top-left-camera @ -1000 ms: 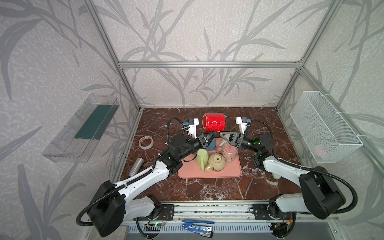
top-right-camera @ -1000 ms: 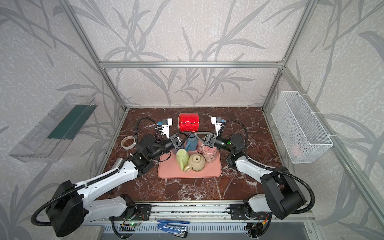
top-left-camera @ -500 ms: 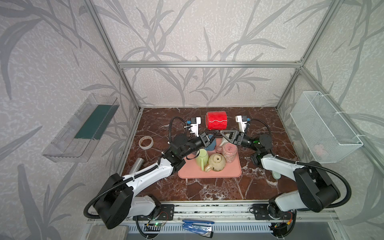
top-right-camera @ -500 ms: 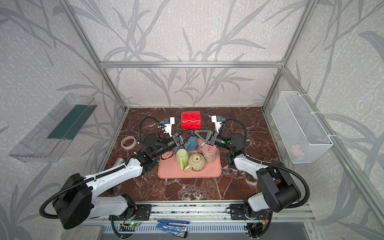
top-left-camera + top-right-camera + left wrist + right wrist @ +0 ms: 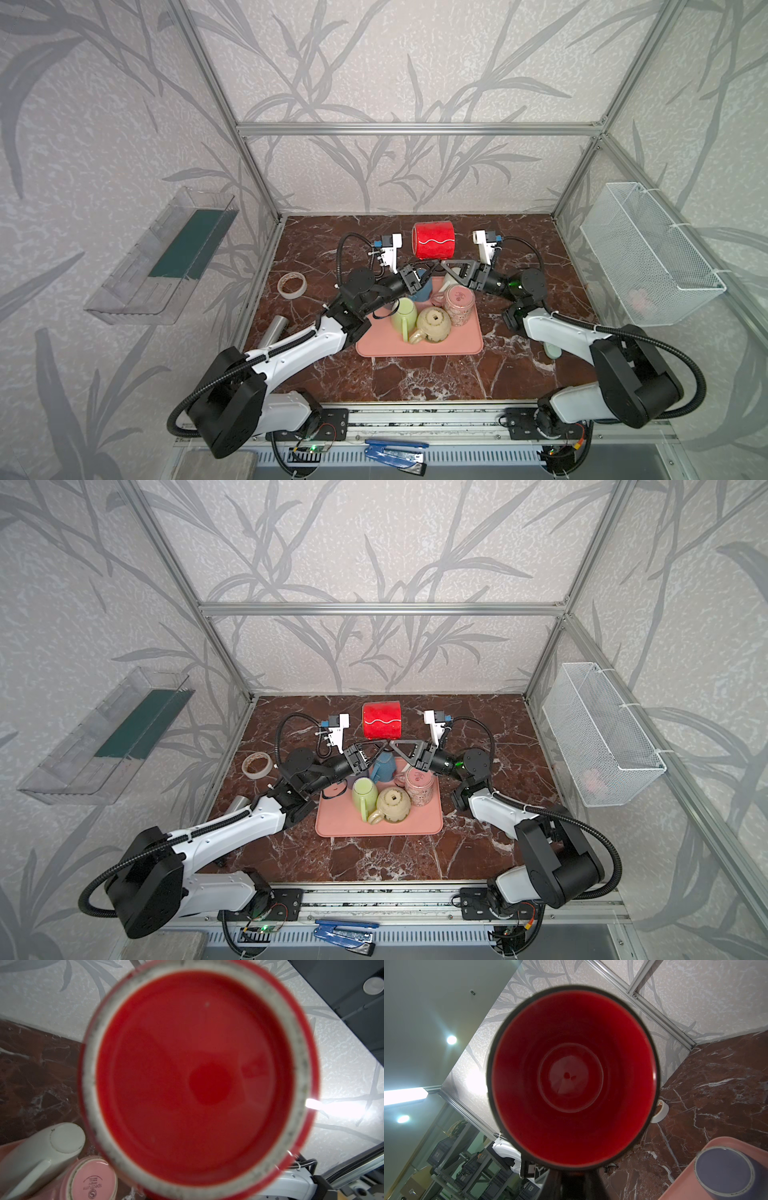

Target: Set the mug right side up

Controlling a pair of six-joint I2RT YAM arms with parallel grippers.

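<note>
The red mug [image 5: 433, 245] has drifted slightly toward the right arm's side since a second ago. It is still on its side in the air, clear of the table [image 5: 415, 376]. The left arm has barely moved, its wrist camera still close beside the mug.

The right pincer [image 5: 444, 264] is now clamped on the mug. In the right wrist view one dark finger [image 5: 579, 1182] runs up to the near rim, and the open mouth [image 5: 572, 1076] fills the picture. The mug therefore sits just above this pincer's tips, mouth turned back along the right arm.

The left pincer [image 5: 379, 746] meets the right one tip to tip just under the mug. I cannot tell whether its jaws are apart or together. Its wrist view shows mostly the mug's red base [image 5: 197, 1078], close and blurred.

Below both pincers lies the pink tray [image 5: 419, 351] with the other cups.
</note>
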